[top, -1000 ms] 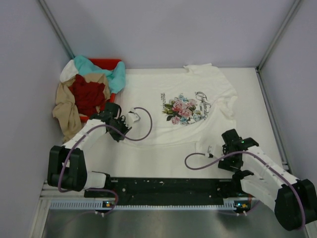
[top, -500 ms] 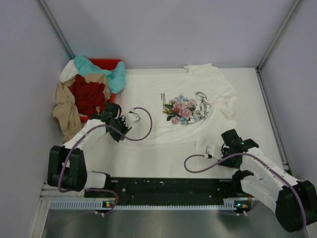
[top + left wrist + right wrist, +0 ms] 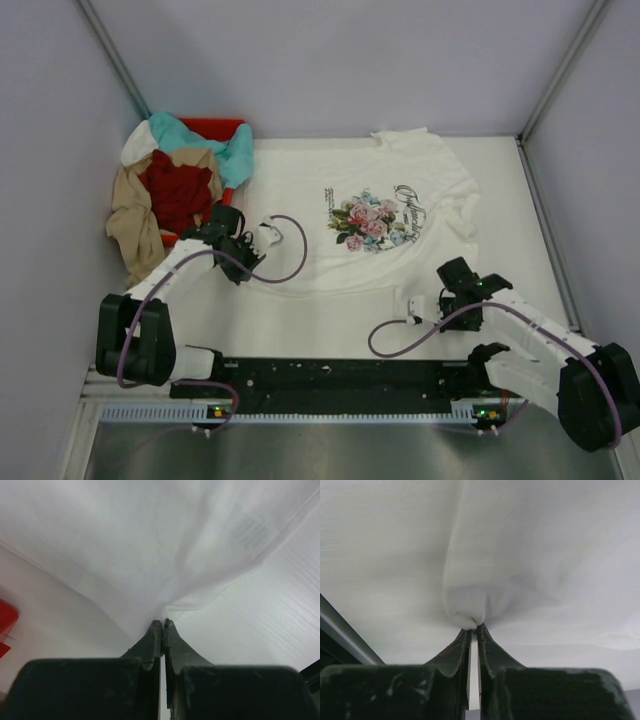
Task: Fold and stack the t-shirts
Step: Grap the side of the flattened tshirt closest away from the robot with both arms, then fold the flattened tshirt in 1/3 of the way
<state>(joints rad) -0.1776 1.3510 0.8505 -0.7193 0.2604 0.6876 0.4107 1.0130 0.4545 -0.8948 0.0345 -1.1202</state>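
Observation:
A white t-shirt [image 3: 330, 190] with a pink-and-blue flower print lies spread flat on the table, collar toward the right. My left gripper [image 3: 262, 238] is shut on its left edge; in the left wrist view the cloth [image 3: 150, 555] rises in a fold from the closed tips [image 3: 163, 622]. My right gripper [image 3: 420, 305] sits at the shirt's near right corner, shut on a bunched bit of the white cloth [image 3: 470, 605] right at its tips [image 3: 474, 627]. More t-shirts, teal, dark red, tan and cream, are heaped at the back left [image 3: 175, 190].
A red plastic bin [image 3: 215, 127] holds the heap of shirts, with tan cloth spilling over its near side. Grey walls close in the left, back and right. Purple cables loop from both wrists over the table [image 3: 290, 320].
My right gripper has slid slightly left toward the shirt's near corner and closed on the cloth. The left arm and the shirt's body have stayed still.

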